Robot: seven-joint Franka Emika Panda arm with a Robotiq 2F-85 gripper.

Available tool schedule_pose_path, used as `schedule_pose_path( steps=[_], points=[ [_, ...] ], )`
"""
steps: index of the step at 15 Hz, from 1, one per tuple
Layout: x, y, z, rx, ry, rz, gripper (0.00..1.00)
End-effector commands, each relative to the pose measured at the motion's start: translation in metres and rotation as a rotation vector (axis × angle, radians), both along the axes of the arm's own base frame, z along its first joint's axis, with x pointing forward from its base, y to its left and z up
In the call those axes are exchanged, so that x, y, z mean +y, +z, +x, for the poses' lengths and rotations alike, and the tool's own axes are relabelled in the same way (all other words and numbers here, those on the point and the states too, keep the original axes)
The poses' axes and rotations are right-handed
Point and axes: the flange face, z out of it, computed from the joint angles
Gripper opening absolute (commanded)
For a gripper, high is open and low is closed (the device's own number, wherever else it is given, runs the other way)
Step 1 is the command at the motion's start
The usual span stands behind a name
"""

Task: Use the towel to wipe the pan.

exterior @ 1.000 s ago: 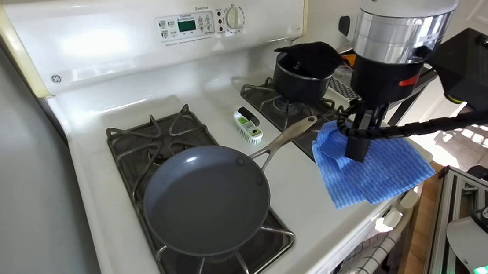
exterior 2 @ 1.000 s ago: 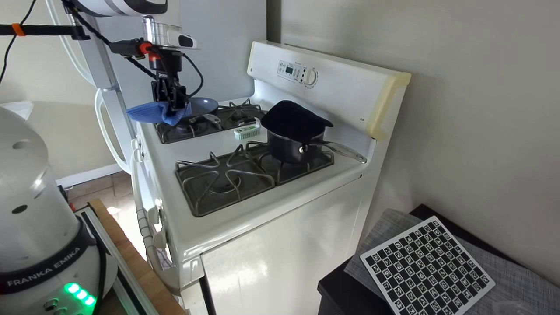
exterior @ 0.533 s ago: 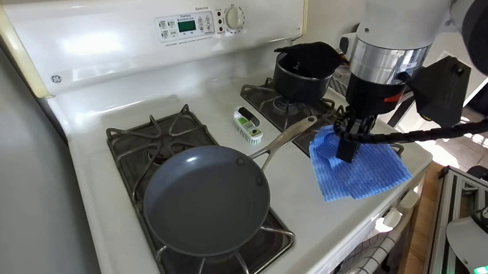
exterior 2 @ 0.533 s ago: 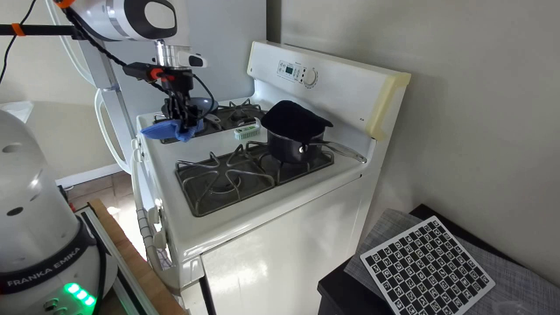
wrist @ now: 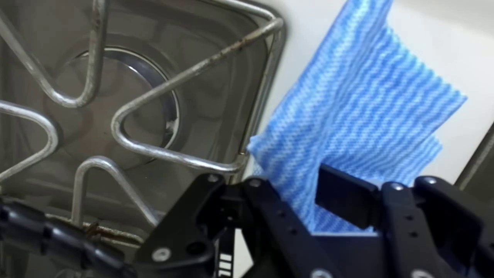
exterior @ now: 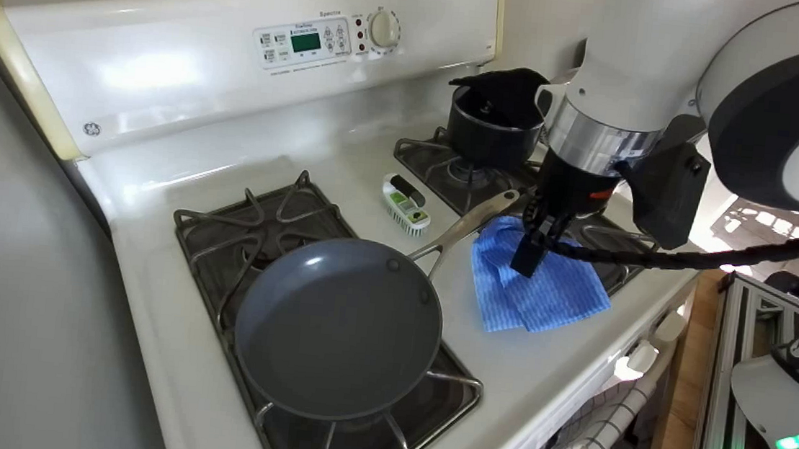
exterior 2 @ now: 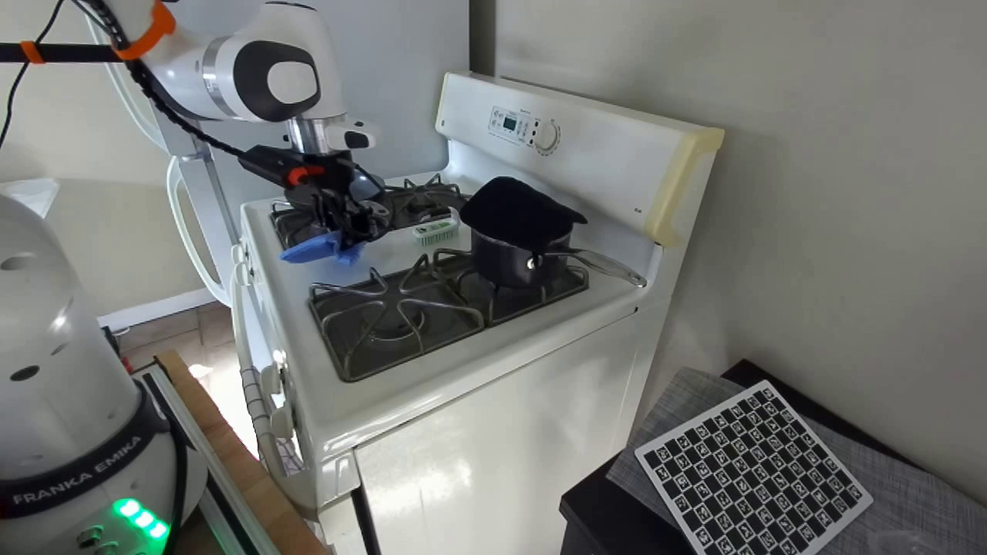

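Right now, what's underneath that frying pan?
In an exterior view, the frying pan sits over a metal grate that pokes out past the pan's rim. Whatever lies beneath its middle is covered, so I can't say.

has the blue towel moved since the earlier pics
Yes. In an exterior view, the blue towel has shifted toward the left of the picture, where it now appears nearer the pan, which has stayed put.

In an exterior view, the towel is right of the pan, the brush between pan and pot.
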Motion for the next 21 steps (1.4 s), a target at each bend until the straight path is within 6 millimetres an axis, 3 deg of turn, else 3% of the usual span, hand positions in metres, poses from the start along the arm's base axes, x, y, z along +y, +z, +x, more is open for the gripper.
schedule_pose_path(
  steps=[1, 3, 4, 5, 7, 14, 17, 21],
  points=[
    [0.007, -0.012, -0.001, -0.033, 0.021, 0.019, 0.0],
    [0.01, -0.017, 0.0, -0.047, 0.029, 0.024, 0.0],
    [0.012, -0.02, 0.0, -0.047, 0.031, 0.029, 0.25],
    [0.013, -0.022, 0.0, -0.044, 0.034, 0.03, 0.25],
    [0.015, -0.024, -0.001, -0.038, 0.037, 0.033, 0.39],
    [0.026, -0.015, -0.009, -0.026, 0.059, 0.046, 0.97],
    [0.027, -0.005, -0.011, -0.029, 0.068, 0.032, 1.0],
    [0.028, 0.024, -0.014, -0.042, 0.091, 0.01, 1.0]
  ],
)
